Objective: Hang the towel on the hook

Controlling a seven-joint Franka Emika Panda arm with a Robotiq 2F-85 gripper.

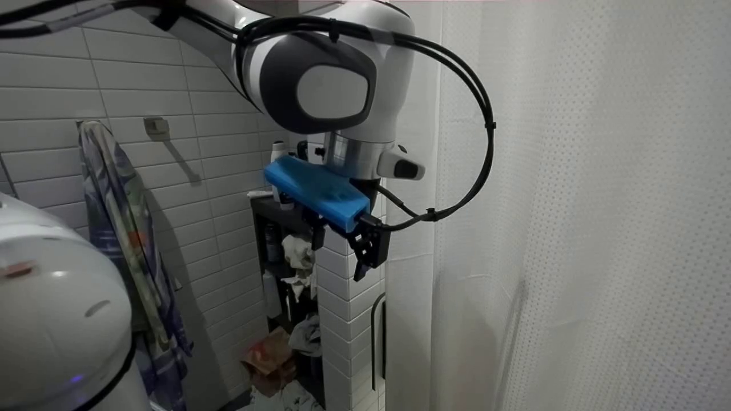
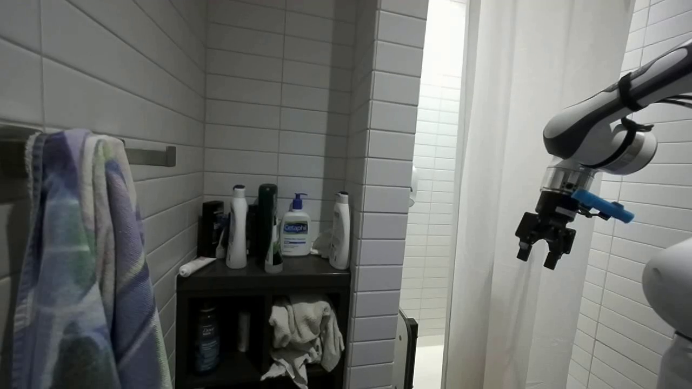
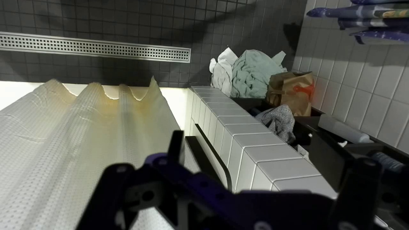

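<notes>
The towel hangs in vertical folds against the tiled wall at the left in both exterior views (image 1: 128, 240) (image 2: 81, 259). It is blue-purple with pale and green streaks. It drapes over a metal wall bar, which I take as the hook; the bar's free end (image 2: 151, 156) sticks out beside it and also shows in an exterior view (image 1: 156, 127). Part of the towel shows at the top right of the wrist view (image 3: 377, 14). My gripper is open and empty in both exterior views (image 1: 340, 257) (image 2: 537, 258), pointing down, well apart from the towel, near the curtain.
A white curtain (image 2: 519, 162) hangs beside the gripper. A tiled pillar (image 2: 386, 216) stands between the curtain and a dark shelf (image 2: 313, 281) with several bottles and cloths. A paper bag (image 3: 298, 92) and a green cloth (image 3: 254, 75) lie low down. The robot's white base part (image 1: 57, 308) is near the towel in view.
</notes>
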